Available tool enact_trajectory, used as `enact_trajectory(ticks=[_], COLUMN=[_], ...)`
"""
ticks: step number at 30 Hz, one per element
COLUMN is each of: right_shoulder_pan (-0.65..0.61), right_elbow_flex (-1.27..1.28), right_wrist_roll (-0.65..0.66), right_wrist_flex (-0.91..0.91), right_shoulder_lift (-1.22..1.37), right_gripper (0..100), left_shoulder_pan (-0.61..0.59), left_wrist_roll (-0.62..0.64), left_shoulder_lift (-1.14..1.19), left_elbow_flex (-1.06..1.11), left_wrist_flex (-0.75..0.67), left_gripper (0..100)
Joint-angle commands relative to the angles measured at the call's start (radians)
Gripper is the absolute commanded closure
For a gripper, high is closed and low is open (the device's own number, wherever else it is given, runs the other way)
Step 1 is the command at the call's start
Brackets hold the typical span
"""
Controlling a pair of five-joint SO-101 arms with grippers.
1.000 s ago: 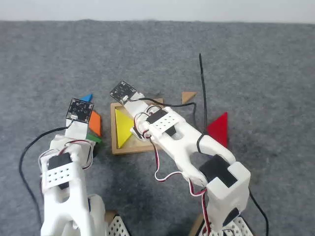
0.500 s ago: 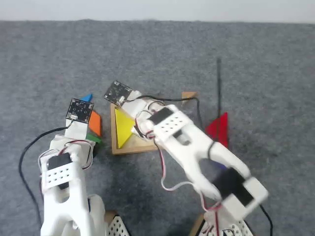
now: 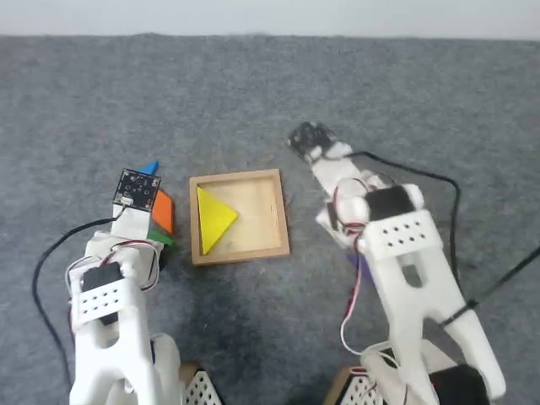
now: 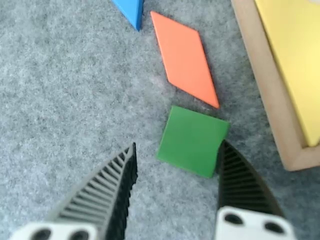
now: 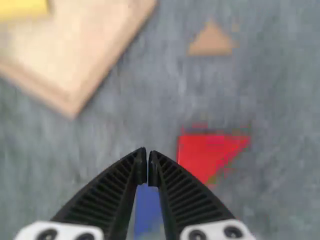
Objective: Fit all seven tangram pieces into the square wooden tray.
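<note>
The square wooden tray [image 3: 239, 217] holds one yellow triangle [image 3: 215, 218] against its left side. In the left wrist view my left gripper [image 4: 177, 146] is open, its tips on either side of a green square [image 4: 192, 141] lying on the carpet. An orange parallelogram [image 4: 185, 57] and a blue triangle [image 4: 130, 10] lie beyond it, beside the tray wall [image 4: 265, 85]. My right gripper [image 5: 147, 152] is shut and holds nothing, above the carpet just beside a red triangle [image 5: 207, 152]. A small tan triangle [image 5: 212, 41] lies farther off. A blue piece [image 5: 147, 210] shows under the fingers.
The left arm [image 3: 110, 287] stands left of the tray, over the green piece [image 3: 163, 211]. The right arm [image 3: 392, 228] stretches out to the tray's right. Its cables [image 3: 472, 295] trail off to the right. Grey carpet [image 3: 253, 93] runs behind the tray.
The right arm has swung from over the tray to its right side, uncovering the tray and now covering the red and tan triangles in the high view. The left arm has not moved.
</note>
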Motion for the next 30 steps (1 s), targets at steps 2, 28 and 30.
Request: enact_trajectory(ticks=[2, 28, 30], right_shoulder_pan=[0.021, 0.151, 0.154], right_elbow_flex=[0.109, 0.218, 0.19], right_wrist_roll=[0.034, -0.606, -0.611], right_wrist_flex=[0.021, -0.364, -0.364], right_shoulder_lift=[-0.042, -0.022, 0.022], right_gripper=[82.8, 68.9, 68.9], left_shoulder_pan=[-0.002, -0.002, -0.002], left_wrist_roll=[0.008, 0.008, 0.008], left_shoulder_lift=[-0.028, -0.028, -0.028], left_elbow_flex=[-0.01, -0.01, -0.01], left_wrist_flex=[-0.021, -0.018, -0.018], left_gripper=[75, 75, 75])
